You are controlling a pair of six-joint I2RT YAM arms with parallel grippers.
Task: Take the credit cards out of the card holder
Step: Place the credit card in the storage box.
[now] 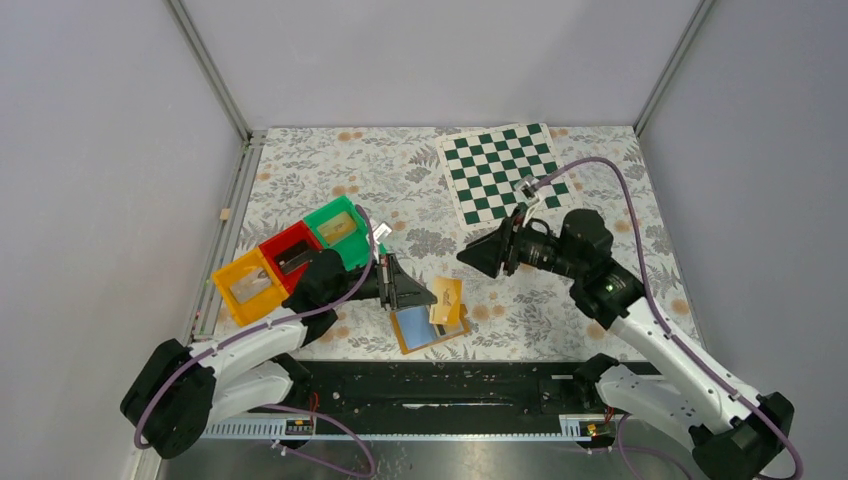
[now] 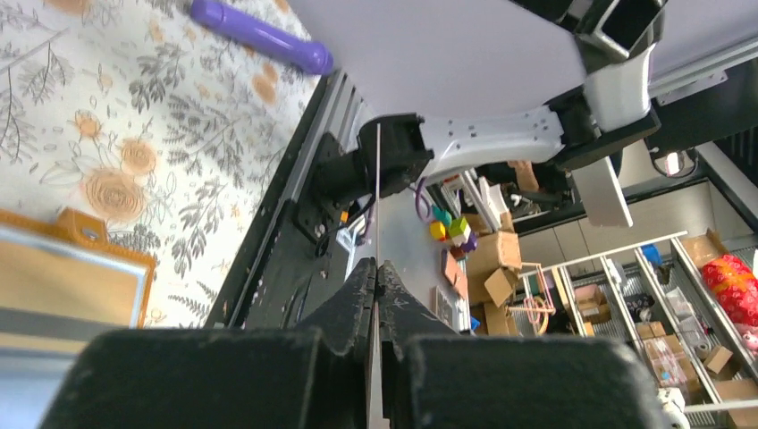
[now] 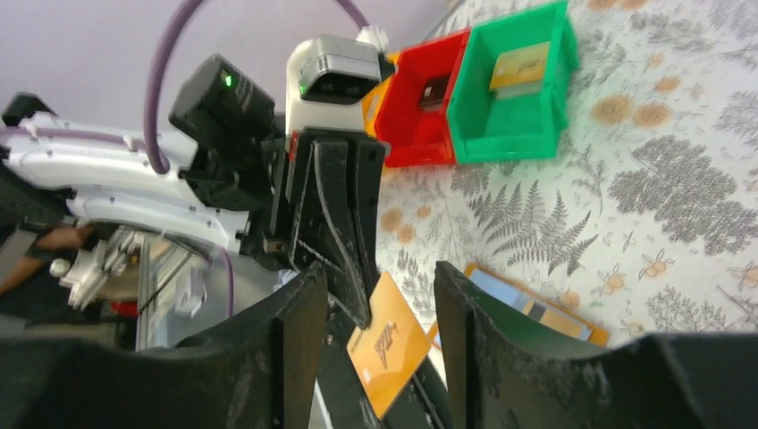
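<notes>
A table (image 1: 600, 300) with a flowery cloth is seen from above. The left arm (image 1: 250, 345) is stretched low from the near left corner toward the middle. The right arm (image 1: 655, 335) is bent up from the near right corner and turned to the left. A green and white chessboard (image 1: 500, 172) is laid at the far right. Three bins are set in a row on the left: an orange bin (image 1: 248, 285), a red bin (image 1: 292, 255) and a green bin (image 1: 338, 230).

The card holder (image 1: 428, 330) is laid open and flat on the cloth, near the front edge in the middle, with its blue side up.

The left gripper (image 1: 430, 297) is clamped tight on an orange card (image 1: 447, 300). The card is held by one edge over the far right corner of the card holder. The right gripper (image 1: 468, 256) is pointed at the card from the far side, close by but apart from it. Its fingers are about half open and nothing is gripped by them.

From the left wrist, the card is seen only as a thin line between the closed fingers, and the card holder is cut off at the picture's edge. From the right wrist, part of the card holder is hidden behind a finger. Something flat is lying in each bin, and the one in the green bin is a yellow-orange card.
</notes>
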